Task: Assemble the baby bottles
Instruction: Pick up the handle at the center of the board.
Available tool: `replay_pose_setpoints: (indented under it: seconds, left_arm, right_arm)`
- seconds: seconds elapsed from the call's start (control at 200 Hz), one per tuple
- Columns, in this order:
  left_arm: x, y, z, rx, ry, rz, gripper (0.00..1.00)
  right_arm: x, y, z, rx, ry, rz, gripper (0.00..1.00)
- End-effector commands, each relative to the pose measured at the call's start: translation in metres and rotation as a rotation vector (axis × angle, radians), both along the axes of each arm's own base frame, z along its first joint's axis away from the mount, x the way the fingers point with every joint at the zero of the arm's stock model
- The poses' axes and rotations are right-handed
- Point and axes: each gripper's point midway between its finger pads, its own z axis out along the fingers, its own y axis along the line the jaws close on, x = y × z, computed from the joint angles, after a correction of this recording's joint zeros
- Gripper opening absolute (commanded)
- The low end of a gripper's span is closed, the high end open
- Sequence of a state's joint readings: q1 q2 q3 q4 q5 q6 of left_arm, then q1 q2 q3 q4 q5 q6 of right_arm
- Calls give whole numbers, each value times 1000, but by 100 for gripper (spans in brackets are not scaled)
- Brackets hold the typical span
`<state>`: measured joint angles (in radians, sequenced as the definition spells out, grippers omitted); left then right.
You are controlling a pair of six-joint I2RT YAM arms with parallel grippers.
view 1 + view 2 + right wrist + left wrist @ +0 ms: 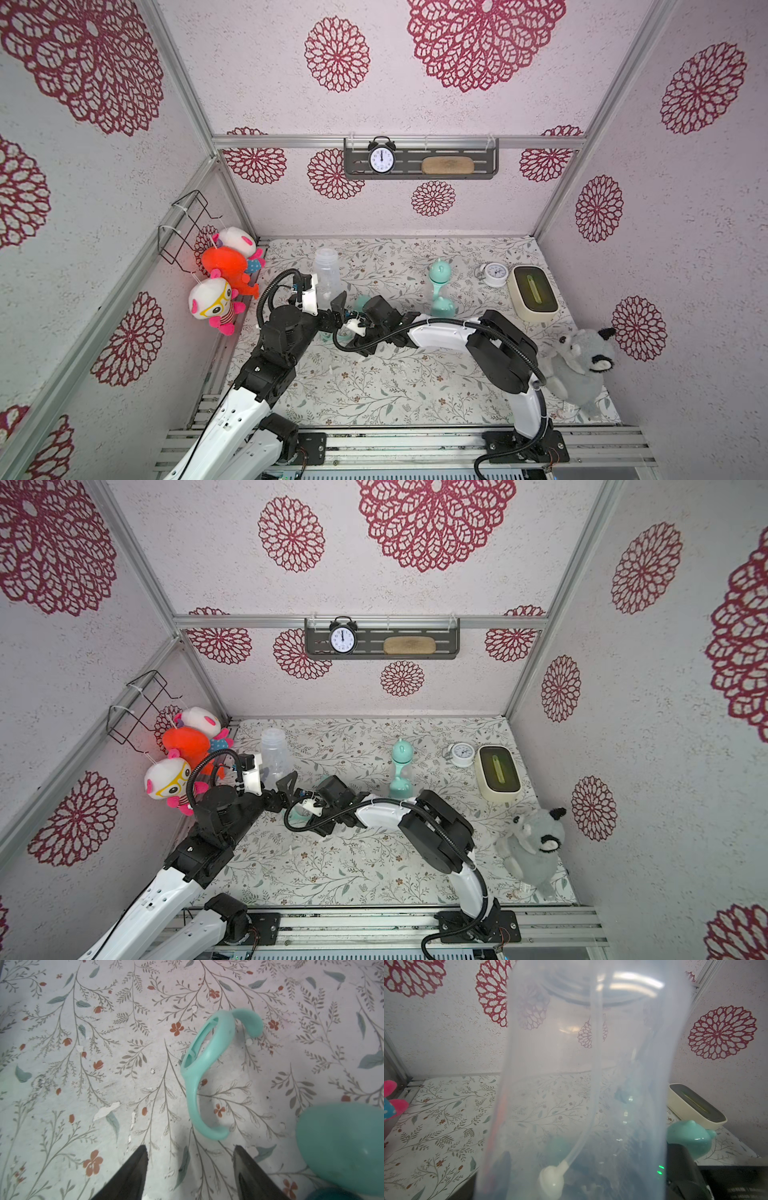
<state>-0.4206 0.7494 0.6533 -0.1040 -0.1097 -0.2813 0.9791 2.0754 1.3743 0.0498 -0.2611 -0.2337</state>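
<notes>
My left gripper [326,301] is shut on a clear baby bottle [328,272], held upright at the back left of the table. In the left wrist view that bottle [581,1084] fills the frame, with a straw and its weight [551,1182] inside. My right gripper [190,1147] hangs open over the table, nothing between its fingers. A mint double handle ring [197,1068] lies on the table just ahead of the fingertips. Beside it sit a mint domed cap [340,1147] and a dark teal collar [324,1194]. Another bottle [439,286] with a mint cap stands at the back centre.
A white alarm clock [494,274] and a cream box [534,293] stand at the back right. A grey plush [582,365] leans on the right wall. Plush toys [224,282] hang from a wire basket [187,224] on the left wall.
</notes>
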Motion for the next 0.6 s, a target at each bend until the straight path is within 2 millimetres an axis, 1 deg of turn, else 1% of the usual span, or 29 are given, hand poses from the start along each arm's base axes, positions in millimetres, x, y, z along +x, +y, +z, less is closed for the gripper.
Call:
replay_pose_setpoints:
  seconds: [0.0, 0.16, 0.355, 0.49, 0.595]
  left_arm:
    - [-3, 0, 17, -36, -24, -11, 0]
    - [-3, -1, 15, -40, -15, -13, 0]
    - [-4, 0, 12, -40, -10, -11, 0]
    - [-4, 1, 12, -37, -10, -7, 0]
    - [-5, 1, 12, -38, -12, -8, 0]
  right_arm:
    - [7, 19, 15, 54, -48, 46, 67]
    - [11, 28, 5, 48, -40, 56, 64]
    - [7, 32, -7, 27, -5, 84, 54]
    - [4, 33, -10, 17, 17, 97, 44]
    - [2, 32, -13, 10, 30, 103, 40]
